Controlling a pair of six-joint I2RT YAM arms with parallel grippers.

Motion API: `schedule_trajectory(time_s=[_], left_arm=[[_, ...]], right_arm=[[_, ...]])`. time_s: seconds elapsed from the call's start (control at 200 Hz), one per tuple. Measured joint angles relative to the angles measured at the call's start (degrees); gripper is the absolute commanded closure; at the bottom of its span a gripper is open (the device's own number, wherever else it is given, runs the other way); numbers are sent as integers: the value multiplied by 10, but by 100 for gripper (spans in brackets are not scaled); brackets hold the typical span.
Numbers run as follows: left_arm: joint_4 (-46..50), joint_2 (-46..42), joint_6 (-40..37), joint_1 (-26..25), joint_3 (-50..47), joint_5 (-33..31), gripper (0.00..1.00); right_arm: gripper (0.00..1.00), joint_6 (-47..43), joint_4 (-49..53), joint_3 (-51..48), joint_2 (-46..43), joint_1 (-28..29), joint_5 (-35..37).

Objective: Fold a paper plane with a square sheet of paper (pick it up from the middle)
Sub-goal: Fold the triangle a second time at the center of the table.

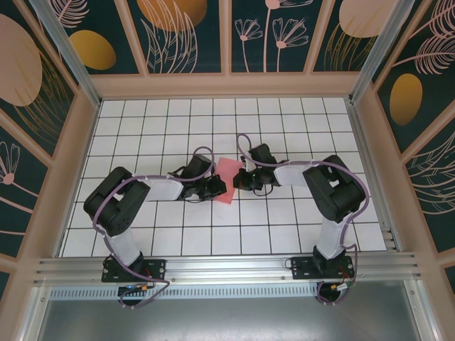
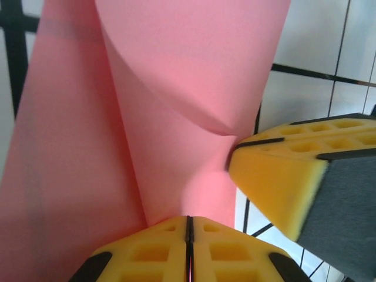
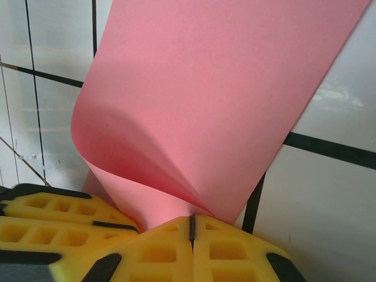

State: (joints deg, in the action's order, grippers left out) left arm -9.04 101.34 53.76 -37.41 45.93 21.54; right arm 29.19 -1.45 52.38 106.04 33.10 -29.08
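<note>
- The desk (image 1: 298,121), a white surface ruled into a grid of tiles, fills the walled enclosure.
- My two arms reach inward from the near edge and meet just past the desk's middle.
- The square sheet of paper (image 1: 229,170), pink-red, rests on the desk between them at that meeting point. Part of it is lifted and bowed into a soft curl, not lying flat.
- My left end effector (image 2: 189,220) is slightly open at the sheet's lower edge.
- My right end effector (image 3: 191,218) is clamped on the same sheet, just beside the left one.
- I judge the task is barely begun. The paper is bent, but I see no sharp crease, so every fold of the plane remains.
</note>
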Motion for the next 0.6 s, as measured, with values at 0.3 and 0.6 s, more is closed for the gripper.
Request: schedule_trajectory(time_s=[0.3, 0.6], left_arm=[[24, -11, -23, 0, 51, -40, 86], [51, 23, -25, 0, 54, -62, 86]], right_arm=[[98, -19, 18, 10, 2, 3, 10], [98, -21, 21, 14, 5, 3, 9]])
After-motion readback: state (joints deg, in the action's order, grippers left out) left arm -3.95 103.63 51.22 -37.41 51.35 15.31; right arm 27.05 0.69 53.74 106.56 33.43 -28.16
